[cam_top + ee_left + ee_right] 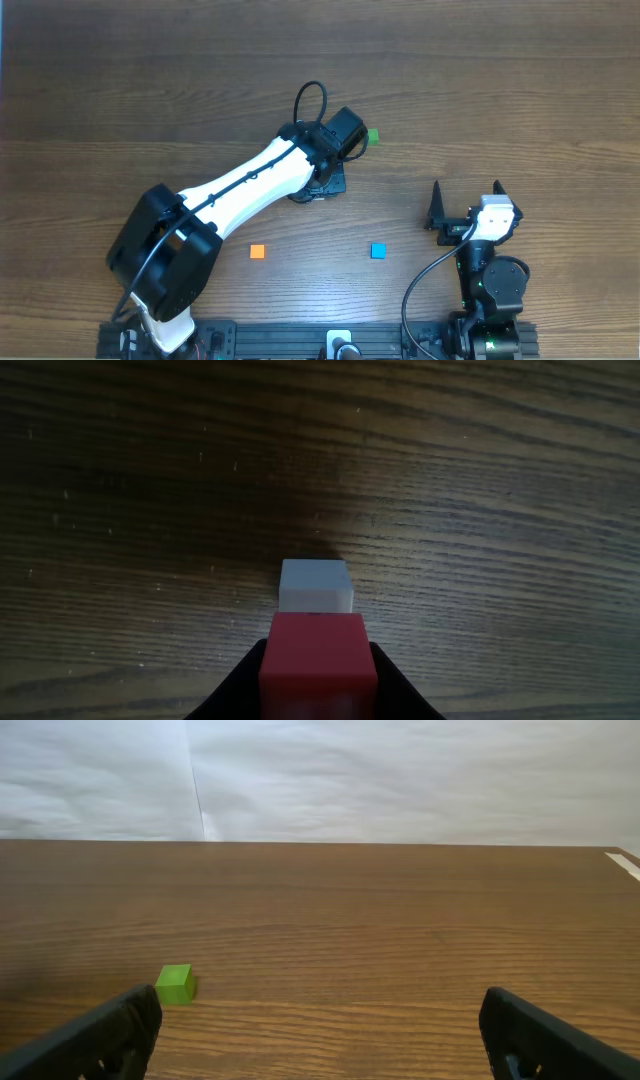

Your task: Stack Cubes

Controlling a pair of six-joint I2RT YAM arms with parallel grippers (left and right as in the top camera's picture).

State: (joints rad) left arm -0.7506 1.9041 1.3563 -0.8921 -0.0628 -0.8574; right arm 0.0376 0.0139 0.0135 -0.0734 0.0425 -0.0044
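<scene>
**Stack Cubes: top view and both wrist views.**

Lower middle of the top view: the orange cube (258,251) and the blue cube (378,250) lie well apart on the desk (520,80). They are the cubes nearest the arm bases, and both are loose and unstacked.

Lower right: the right claw (467,200) hangs near its base with its fingers wide apart, holding nothing. This placement probably keeps it out of the left arm's way. Its wrist view looks across the desk to the green cube (175,984), which sits alone and well away from that claw.

Centre: the left arm reaches up the frame from the lower left. In its wrist view the left claw (318,658) is clamped on the red cube (317,645), one finger on each side face, so the cube is held square. Just beyond it the white cube (316,585) sits on the desk with its edges parallel to the red one's. Whether the two touch cannot be told. The alignment suggests that the white cube is the base and the red is held ready for setting on it.

Upper centre of the top view: the green cube lies just beside the left arm's wrist, farthest from the bases. It is not yet part of any stack.
</scene>
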